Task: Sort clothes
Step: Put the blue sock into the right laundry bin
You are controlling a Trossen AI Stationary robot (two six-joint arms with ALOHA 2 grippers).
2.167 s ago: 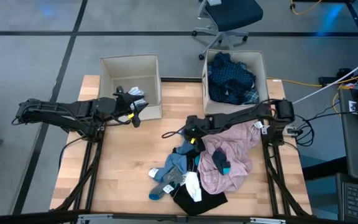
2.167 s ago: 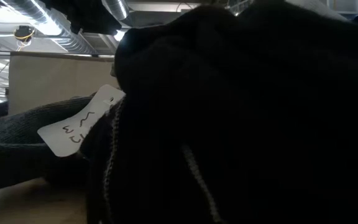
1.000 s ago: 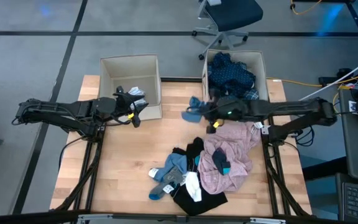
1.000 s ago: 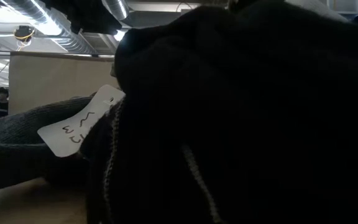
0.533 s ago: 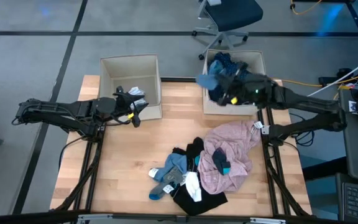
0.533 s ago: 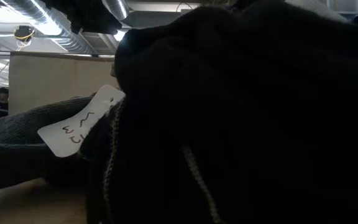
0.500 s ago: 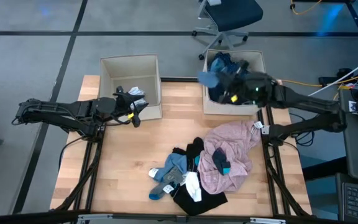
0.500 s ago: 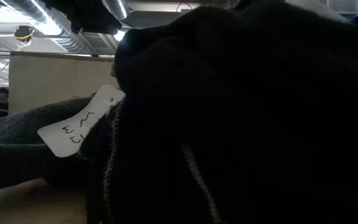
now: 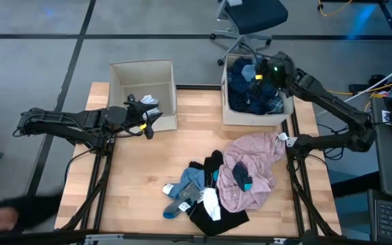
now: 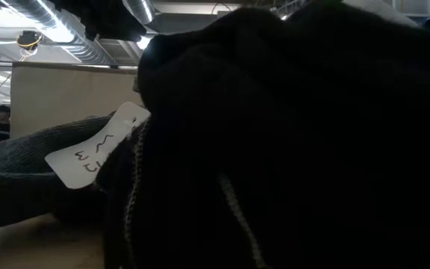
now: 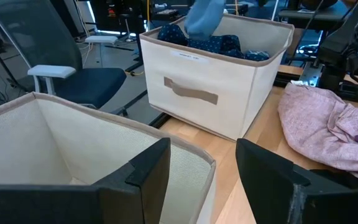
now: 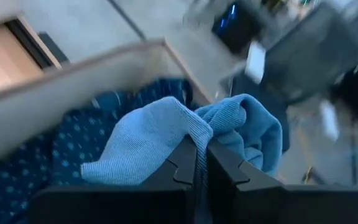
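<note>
My right gripper (image 9: 258,72) hangs over the right beige box (image 9: 286,68), shut on a light blue cloth (image 12: 166,146); the left wrist view shows that cloth (image 11: 204,15) above the box. Navy dotted clothes (image 9: 250,92) fill this box. On the table lie a pink garment (image 9: 254,167), black pieces (image 9: 216,218) and blue and grey socks (image 9: 186,190). My left gripper (image 9: 147,124) stands open at the near right corner of the left box (image 9: 141,71), its fingers on either side of the rim (image 11: 191,155). White socks (image 9: 148,101) lie in that box. My right gripper pinches a bunched fold (image 12: 199,134) of the light blue cloth between its two fingers (image 12: 179,168). The cloth is lifted clear and spreads slack on both sides of the fingers, above the navy clothes in the box.
A dark ribbed garment with a white tag (image 10: 95,146) lies right before the low camera and blocks most of that view. An office chair (image 9: 250,17) stands beyond the boxes. A blurred figure (image 9: 5,214) shows beside the table's near left corner.
My right gripper has carried the light blue cloth from above the table in front of the right box up and toward the far right, and now stands over that box. The cloth is now in the shut fingers, clear of the table.
</note>
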